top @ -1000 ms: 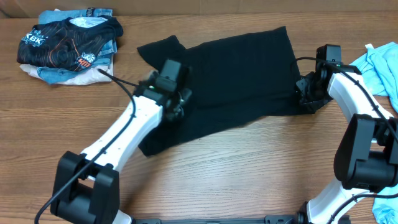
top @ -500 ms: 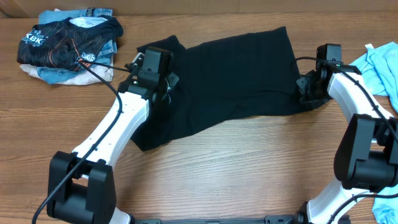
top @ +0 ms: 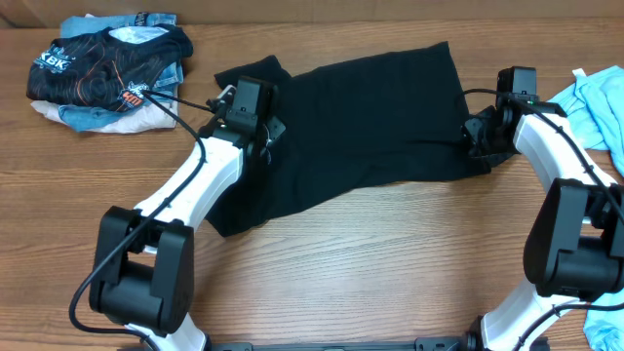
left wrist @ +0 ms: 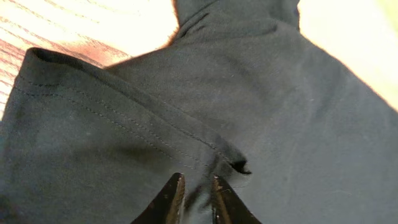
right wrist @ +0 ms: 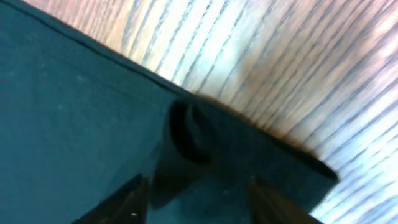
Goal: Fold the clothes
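The clothes (top: 370, 117), a plain black T-shirt, lie spread across the middle of the wooden table. My left gripper (top: 261, 136) sits on the shirt's left part, near a sleeve. In the left wrist view its fingers (left wrist: 173, 198) stand almost together on a small ridge of the clothes (left wrist: 124, 124), just below a stitched hem. My right gripper (top: 480, 136) is at the shirt's right edge. In the right wrist view the right gripper (right wrist: 198, 196) has its jaws wide apart over the clothes (right wrist: 74, 118), with a folded hem corner just ahead of them.
A pile of other garments (top: 107, 63), topped by a black shirt with orange-and-white print, lies at the back left. A light blue garment (top: 595, 97) lies at the right edge. Bare wood (top: 390, 263) runs along the front.
My left gripper has moved up and to the left, dragging the shirt's left part with it. The right gripper has stayed at the right edge, and its jaws have spread apart.
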`<action>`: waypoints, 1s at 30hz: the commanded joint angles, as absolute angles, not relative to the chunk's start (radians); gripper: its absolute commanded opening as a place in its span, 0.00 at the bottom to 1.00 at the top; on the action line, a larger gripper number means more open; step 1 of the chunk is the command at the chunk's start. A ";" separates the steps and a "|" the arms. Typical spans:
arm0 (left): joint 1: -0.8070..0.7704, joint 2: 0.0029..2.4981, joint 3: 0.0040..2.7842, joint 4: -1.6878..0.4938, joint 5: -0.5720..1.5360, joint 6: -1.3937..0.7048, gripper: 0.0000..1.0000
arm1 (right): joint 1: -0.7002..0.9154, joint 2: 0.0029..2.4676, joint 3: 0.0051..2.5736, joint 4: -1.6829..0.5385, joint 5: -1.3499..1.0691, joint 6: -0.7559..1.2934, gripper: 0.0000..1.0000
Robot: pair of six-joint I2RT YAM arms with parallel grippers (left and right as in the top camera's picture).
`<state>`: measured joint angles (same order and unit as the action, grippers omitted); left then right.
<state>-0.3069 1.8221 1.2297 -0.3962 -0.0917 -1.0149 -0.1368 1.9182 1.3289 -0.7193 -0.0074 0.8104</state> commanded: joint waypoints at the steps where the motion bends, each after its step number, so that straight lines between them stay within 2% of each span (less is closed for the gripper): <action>1: -0.301 1.832 1.251 -0.401 -0.111 -0.927 0.27 | -0.140 1.925 1.331 -0.700 -0.066 0.787 0.61; 3: -0.301 1.832 1.258 -0.439 -0.106 -0.911 0.37 | -0.139 1.925 1.331 -0.696 -0.078 0.787 0.67; 6: -0.301 1.832 1.272 -0.514 -0.104 -0.903 0.56 | -0.137 1.927 1.330 -0.695 -0.077 0.784 0.71; 11: -0.302 1.828 1.306 -0.564 -0.102 -0.756 0.88 | -0.134 1.931 1.330 -0.653 -0.077 0.728 0.80; 14: -0.302 1.819 1.372 -0.670 -0.102 -0.691 1.00 | -0.141 1.925 1.349 -0.686 -0.075 0.698 0.82; 17: -0.302 1.810 1.469 -0.863 -0.104 -0.680 1.00 | -0.155 1.909 1.377 -0.777 -0.069 0.698 0.73; 19: -0.302 1.804 1.532 -1.013 -0.100 -0.697 1.00 | -0.160 1.896 1.384 -0.828 -0.072 0.698 0.56; 21: -0.302 1.804 1.564 -1.136 -0.099 -0.750 1.00 | -0.160 1.892 1.384 -0.857 -0.077 0.677 0.47; 24: -0.302 1.810 1.541 -1.224 -0.055 -0.770 0.99 | -0.152 1.897 1.374 -0.858 -0.081 0.598 0.41; 27: -0.302 1.813 1.476 -1.200 0.007 -0.770 0.82 | -0.144 1.919 1.374 -0.847 -0.081 0.597 0.27; 30: -0.302 1.813 1.404 -1.140 0.052 -0.770 0.61 | -0.141 1.945 1.374 -0.836 -0.081 0.594 0.12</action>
<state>-0.3065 1.8172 1.4796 -1.1744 -0.0265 -0.7570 -0.1490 1.9186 1.3540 -0.8459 -0.0761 0.6266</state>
